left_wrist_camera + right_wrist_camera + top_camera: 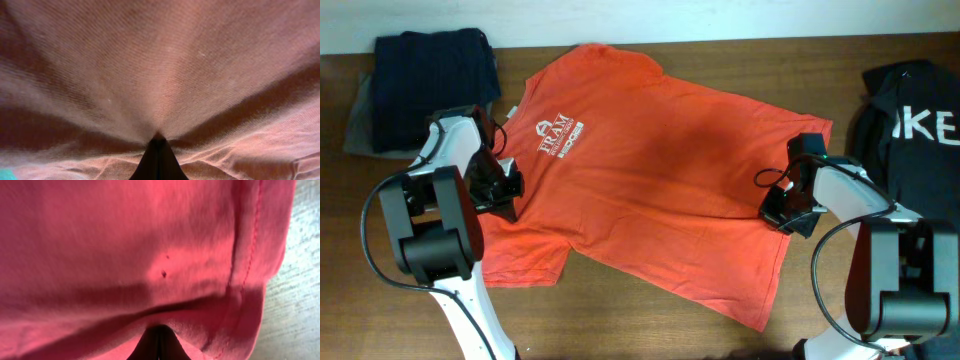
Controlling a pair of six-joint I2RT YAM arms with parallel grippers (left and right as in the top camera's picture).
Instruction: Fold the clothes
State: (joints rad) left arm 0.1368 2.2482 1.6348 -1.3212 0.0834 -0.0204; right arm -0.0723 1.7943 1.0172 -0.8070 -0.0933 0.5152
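Note:
The clothes, an orange-red T-shirt, lie spread flat and slanted across the wooden table, with a small white chest logo facing up. My left gripper sits at the shirt's left side by the sleeve. In the left wrist view it is shut on the cloth, and creases fan out from the pinch. My right gripper is at the shirt's right edge. In the right wrist view it is shut on bunched fabric beside a stitched hem.
A folded dark navy garment lies at the back left on a grey cloth. A black garment with white lettering lies at the far right. Both arm bases stand at the near edge.

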